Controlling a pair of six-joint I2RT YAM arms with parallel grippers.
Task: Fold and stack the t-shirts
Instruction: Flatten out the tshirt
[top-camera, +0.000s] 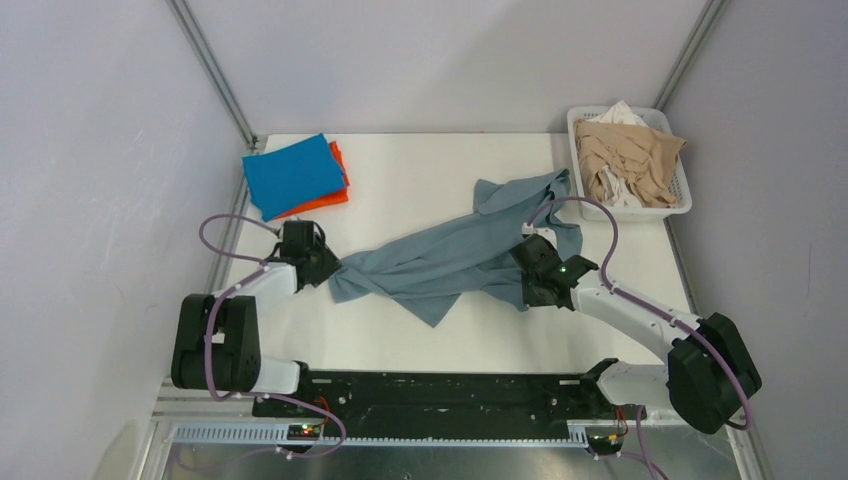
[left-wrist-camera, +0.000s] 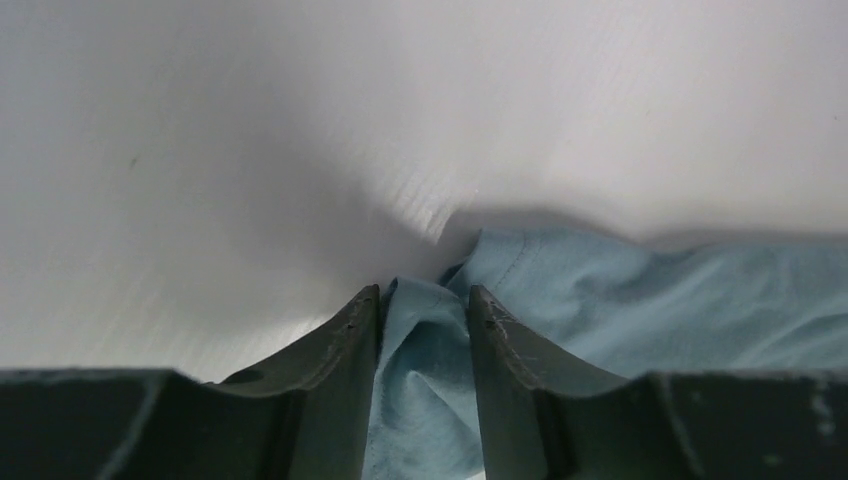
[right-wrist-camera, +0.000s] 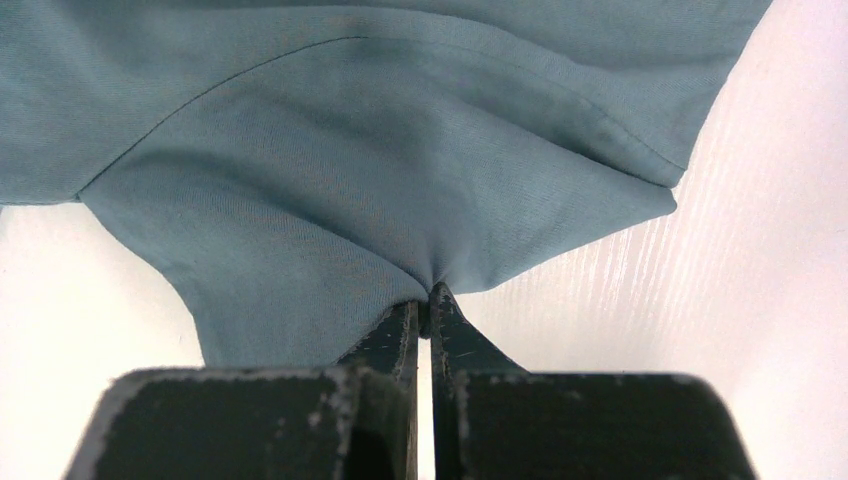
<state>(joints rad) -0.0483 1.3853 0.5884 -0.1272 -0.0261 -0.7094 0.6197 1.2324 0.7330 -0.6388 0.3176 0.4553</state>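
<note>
Top view: three shirts. The grey shirt (top-camera: 450, 260) is spread crumpled in a diagonal band across mid-desk (top-camera: 420, 170). The blue shirt (top-camera: 293, 175) lies folded at the far-left corner on top of the folded orange shirt (top-camera: 330, 200), whose edge shows at the right and near sides. One basket (top-camera: 640, 213) sits at the far-right corner, holding a beige garment (top-camera: 630, 160) over a white one (top-camera: 622, 112). Two arms: the left tool (top-camera: 330, 268) is at the grey shirt's left end, the right tool (top-camera: 520, 255) at its right part with cloth lying under it. A cable loops over the cloth by the basket.

Left wrist: the left tool (left-wrist-camera: 423, 295) stands partly apart, with a wad of grey shirt (left-wrist-camera: 620, 300) between the fingers, which are still closing – not yet gripped. The rest of the shirt trails right on the desk (left-wrist-camera: 250, 150).

Right wrist: the right tool (right-wrist-camera: 425, 298) is closed almost fully, pinching a fold of the grey shirt (right-wrist-camera: 350, 150) – cloth puckers at the tips. A hem and a seam are visible. Bare desk (right-wrist-camera: 760, 250) shows on both sides.
</note>
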